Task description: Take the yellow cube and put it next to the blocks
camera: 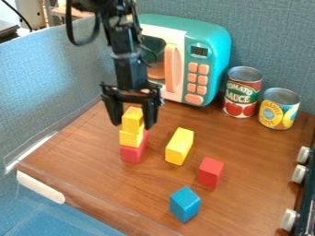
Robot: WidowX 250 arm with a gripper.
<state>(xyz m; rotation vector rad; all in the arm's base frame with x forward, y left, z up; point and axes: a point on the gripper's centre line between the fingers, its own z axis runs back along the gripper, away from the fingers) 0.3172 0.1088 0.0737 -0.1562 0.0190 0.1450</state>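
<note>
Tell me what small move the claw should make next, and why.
Probably close the gripper on the top yellow cube: the open fingers appear to flank that cube, which sits atop the stack and has yet to be lifted.

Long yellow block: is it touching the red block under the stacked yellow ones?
Apart: the camera view shows brown wood between the long yellow block and red block.

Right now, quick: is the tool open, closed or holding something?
Tool: open, fingers apart, seen either side of the topmost yellow block; contact can't be told.
</note>
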